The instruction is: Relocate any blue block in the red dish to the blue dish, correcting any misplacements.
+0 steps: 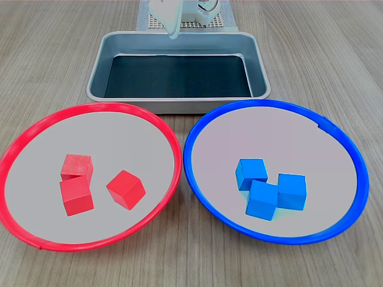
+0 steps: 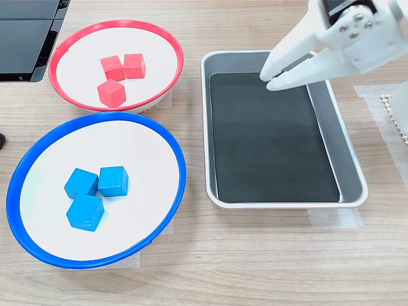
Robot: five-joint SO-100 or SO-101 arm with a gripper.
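Three blue blocks (image 1: 262,200) (image 2: 85,211) lie close together in the blue dish (image 1: 269,128) (image 2: 95,143), at the first exterior view's right. The red dish (image 1: 119,140) (image 2: 153,44) beside it holds only three red cubes (image 1: 76,196) (image 2: 111,93); I see nothing blue in it. My white gripper (image 2: 269,81) hangs above the far end of the metal tray, well away from both dishes. Its fingers are shut with nothing between them. In the first exterior view only its tip (image 1: 174,31) shows at the top edge.
A rectangular metal tray (image 1: 179,104) (image 2: 274,146) with a dark floor stands behind the two dishes and has nothing in it. A black device (image 2: 25,38) sits at the second exterior view's upper left. The arm's base stands on a white mesh mat (image 1: 154,23).
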